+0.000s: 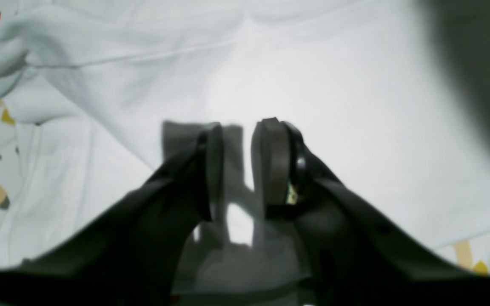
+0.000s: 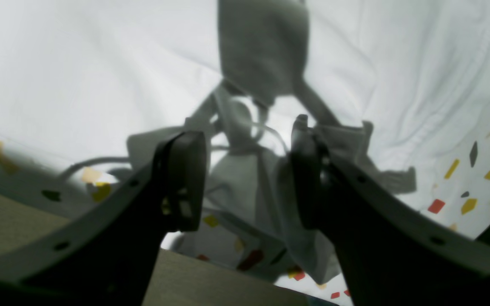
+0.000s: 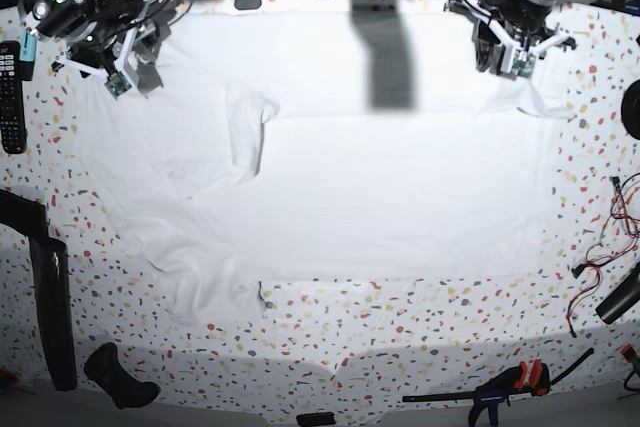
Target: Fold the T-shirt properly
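The white T-shirt (image 3: 380,187) lies spread and wrinkled over the speckled table (image 3: 400,317), with one sleeve folded inward at the left (image 3: 245,132). My left gripper (image 3: 508,57) hovers over the shirt's far right corner. In the left wrist view this gripper (image 1: 236,131) has a narrow gap between its fingers and nothing in it, with white T-shirt (image 1: 334,76) below. My right gripper (image 3: 130,72) is at the far left corner. In the right wrist view that gripper (image 2: 249,144) stands wide open and empty above the T-shirt (image 2: 79,63).
A remote control (image 3: 10,82) lies at the left edge, and black bars (image 3: 55,307) lie at the front left. A clamp (image 3: 510,387) sits at the front right and cables (image 3: 615,217) at the right edge. A dark shadow strip (image 3: 385,57) crosses the shirt's far side.
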Available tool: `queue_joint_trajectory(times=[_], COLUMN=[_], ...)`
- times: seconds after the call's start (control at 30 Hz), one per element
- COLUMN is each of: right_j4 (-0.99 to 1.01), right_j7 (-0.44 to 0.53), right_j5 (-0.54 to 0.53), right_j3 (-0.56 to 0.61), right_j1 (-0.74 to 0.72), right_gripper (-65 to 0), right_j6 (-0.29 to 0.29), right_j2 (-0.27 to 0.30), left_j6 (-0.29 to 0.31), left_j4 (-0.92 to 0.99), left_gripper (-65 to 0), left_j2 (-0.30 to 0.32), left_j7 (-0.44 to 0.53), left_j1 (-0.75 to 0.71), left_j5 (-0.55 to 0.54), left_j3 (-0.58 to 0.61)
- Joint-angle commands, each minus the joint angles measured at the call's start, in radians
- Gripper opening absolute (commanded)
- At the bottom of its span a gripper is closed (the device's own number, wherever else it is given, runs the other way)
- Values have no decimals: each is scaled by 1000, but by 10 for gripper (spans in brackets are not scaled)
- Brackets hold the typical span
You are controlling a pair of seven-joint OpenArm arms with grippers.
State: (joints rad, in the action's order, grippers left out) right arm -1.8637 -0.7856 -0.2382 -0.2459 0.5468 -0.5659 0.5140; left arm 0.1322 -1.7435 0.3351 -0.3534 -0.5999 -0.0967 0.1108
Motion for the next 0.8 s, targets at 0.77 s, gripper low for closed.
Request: queue_joint_trajectory(times=[0.77], right_j4=[-109], right_j7=[-10], right_j5=[-2], right_j3=[-5], right_j1=[105], right_gripper=[-330], right_j6=[-2], right_j2=[12], left_j6=[13], left_j4=[-150], left_gripper=[-491], left_j2=[6], left_j7=[-177], left_j1=[-98], left_j5=[97], left_j3=[6])
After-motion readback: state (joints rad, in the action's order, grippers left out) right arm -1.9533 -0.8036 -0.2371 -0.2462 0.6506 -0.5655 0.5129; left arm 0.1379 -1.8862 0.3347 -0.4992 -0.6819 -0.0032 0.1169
